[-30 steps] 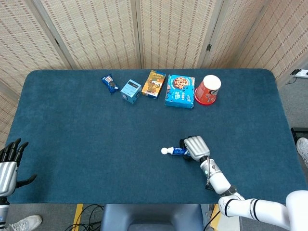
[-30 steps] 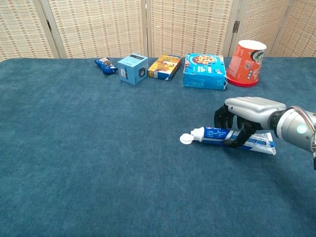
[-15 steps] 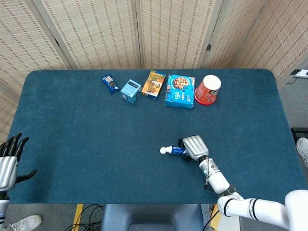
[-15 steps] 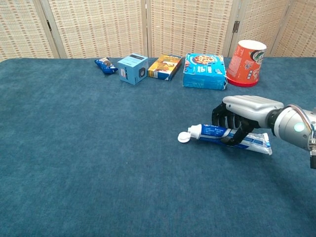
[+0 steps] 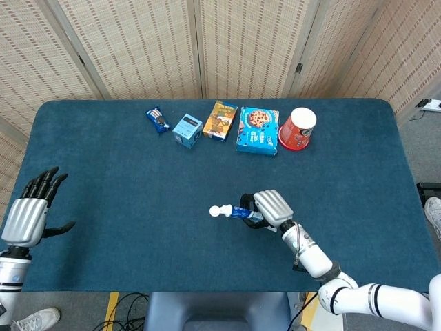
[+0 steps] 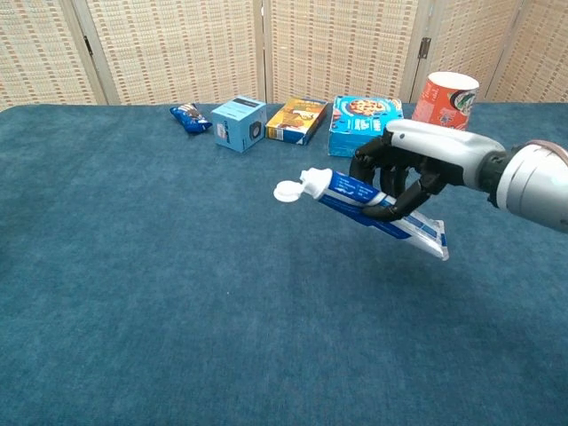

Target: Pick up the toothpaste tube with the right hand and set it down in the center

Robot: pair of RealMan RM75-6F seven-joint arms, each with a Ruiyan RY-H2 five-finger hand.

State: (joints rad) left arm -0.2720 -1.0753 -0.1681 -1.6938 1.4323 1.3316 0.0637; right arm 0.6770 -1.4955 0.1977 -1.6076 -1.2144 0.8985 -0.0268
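My right hand (image 6: 410, 174) grips the blue and white toothpaste tube (image 6: 364, 202) and holds it above the table, white cap pointing left and the flat tail sloping down to the right. In the head view the same right hand (image 5: 270, 209) covers only part of the toothpaste tube (image 5: 233, 212), and the cap and much of the blue body show, over the middle of the blue tabletop. My left hand (image 5: 32, 211) hovers at the table's near left edge with its fingers spread and nothing in it.
Along the far edge of the blue table (image 5: 124, 179) stand a snack packet (image 5: 157, 119), a light blue box (image 5: 187, 130), an orange box (image 5: 220, 120), a blue cookie box (image 5: 258, 130) and a red cup (image 5: 298, 129).
My right hand has lifted the toothpaste tube off the table and carried it to the left. My left hand has risen further into the head view.
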